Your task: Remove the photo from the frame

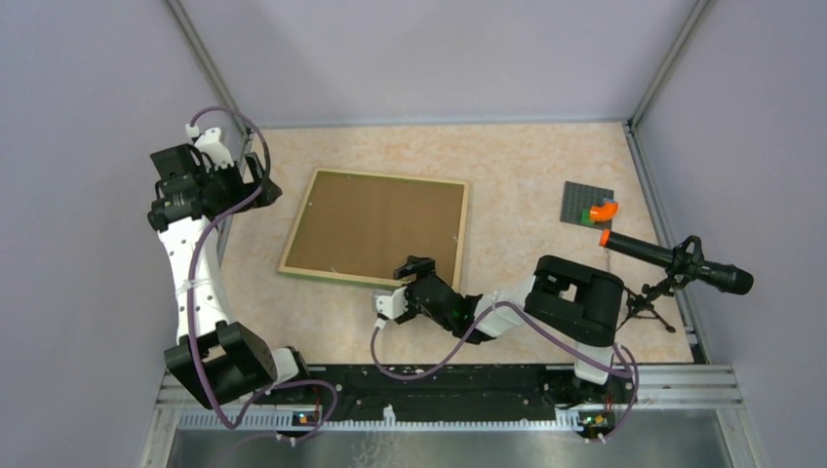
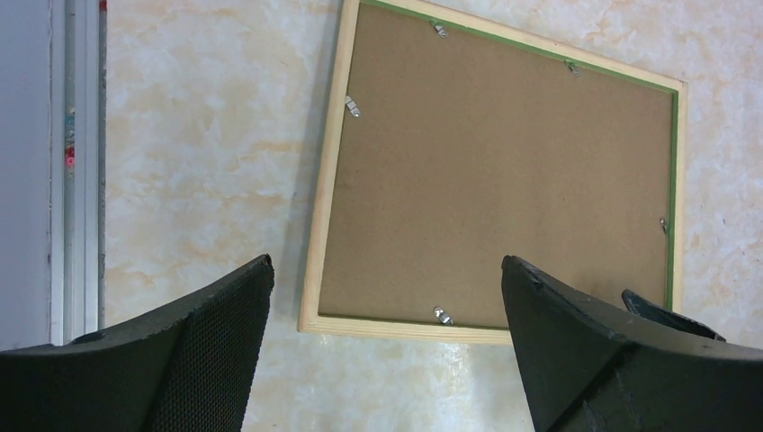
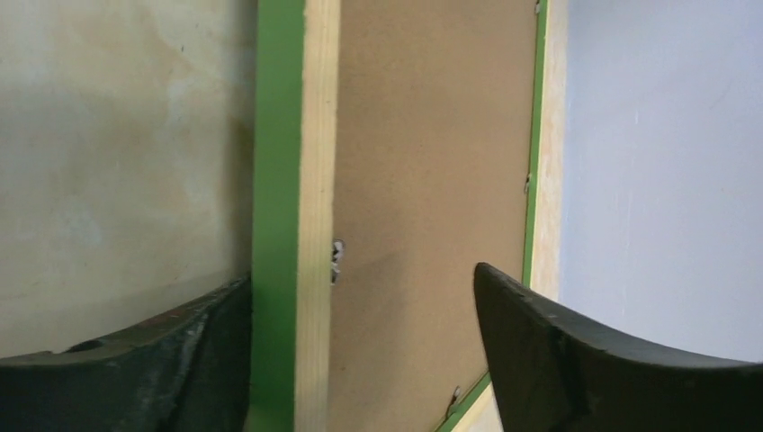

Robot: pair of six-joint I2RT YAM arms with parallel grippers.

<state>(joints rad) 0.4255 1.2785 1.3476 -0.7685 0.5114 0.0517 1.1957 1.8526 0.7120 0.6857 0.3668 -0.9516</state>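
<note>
At frame (image 1: 375, 226) near edge | right end effector (image 3: 360, 274) spread (astride it)

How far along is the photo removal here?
Done: the frame lies face down, backing board up. In hand: the open right gripper straddles its near edge; the left gripper hangs open, off to the side. Left: backing board is in place, no photo visible yet.

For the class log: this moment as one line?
frame: back up | right gripper: open, straddling its edge | left gripper: open, aloft
</note>
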